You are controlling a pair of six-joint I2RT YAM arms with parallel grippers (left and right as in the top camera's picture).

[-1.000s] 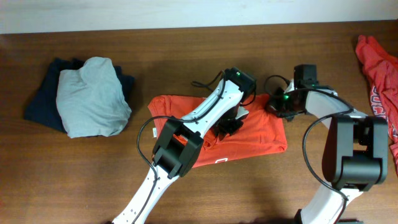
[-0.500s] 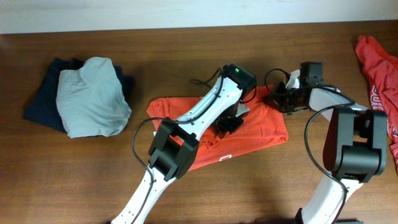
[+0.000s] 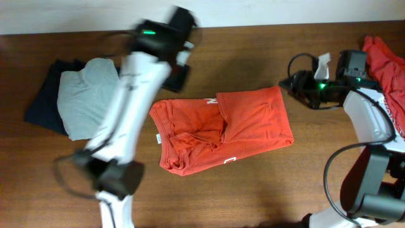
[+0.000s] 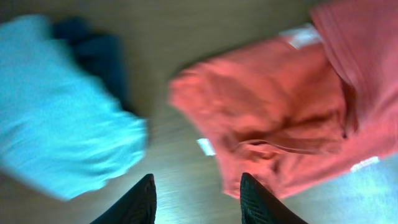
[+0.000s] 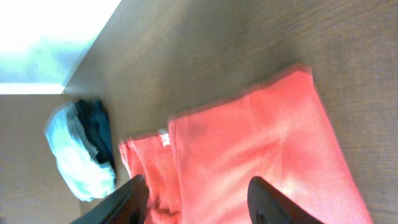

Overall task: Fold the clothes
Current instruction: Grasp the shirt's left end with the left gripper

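Observation:
One of the clothes, an orange-red T-shirt [image 3: 253, 123], lies partly folded in the middle of the table, its right part laid flat over the bunched left part; it also shows below both wrist cameras [image 4: 286, 118] [image 5: 249, 149]. A second orange-red shirt [image 3: 387, 73] lies crumpled at the right edge. My left gripper [image 3: 176, 76], blurred, hangs above the table beyond the shirt's far-left corner, open and empty [image 4: 198, 200]. My right gripper [image 3: 296, 85] stands just off the shirt's far-right corner, open with nothing between its fingers [image 5: 199, 199].
A light grey garment [image 3: 92, 98] lies on a dark navy one [image 3: 39, 107] at the left of the table; both show in the left wrist view [image 4: 56, 130]. The wooden table [image 3: 253, 50] ends at a white wall along the far edge.
Both grippers have opened and let go of the shirt. The left arm swung up and left, off the shirt. The right gripper rose. The folded part lies flat.

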